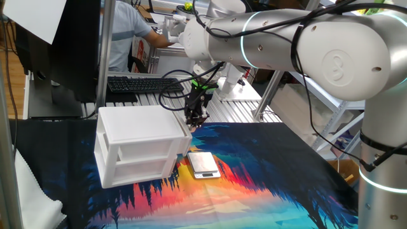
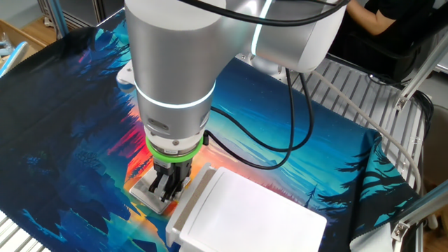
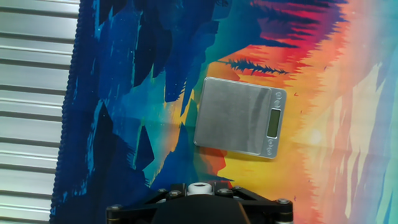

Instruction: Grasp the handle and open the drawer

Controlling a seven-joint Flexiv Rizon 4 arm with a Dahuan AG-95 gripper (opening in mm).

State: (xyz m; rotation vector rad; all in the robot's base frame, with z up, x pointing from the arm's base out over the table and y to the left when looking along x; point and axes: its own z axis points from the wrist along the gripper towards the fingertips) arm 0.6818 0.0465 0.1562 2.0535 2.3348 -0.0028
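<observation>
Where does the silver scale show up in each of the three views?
One fixed view: the scale lies low in the centre, on the cloth right of the cabinet.
The other fixed view: much of it shows at lower left, under the gripper.
Hand view: it fills the centre, display to the right.
Shared landmark: the orange streak of the cloth beside it.

Black keyboard point(image 1: 137, 83) on slatted metal bench point(image 1: 235, 108); seated person point(image 1: 124, 32) behind.

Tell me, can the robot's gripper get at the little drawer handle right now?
Probably yes. The gripper points down right at the drawer's upper front edge, though the hand view does not show the handle. Nothing blocks it; the scale lies lower down on the cloth.
</observation>
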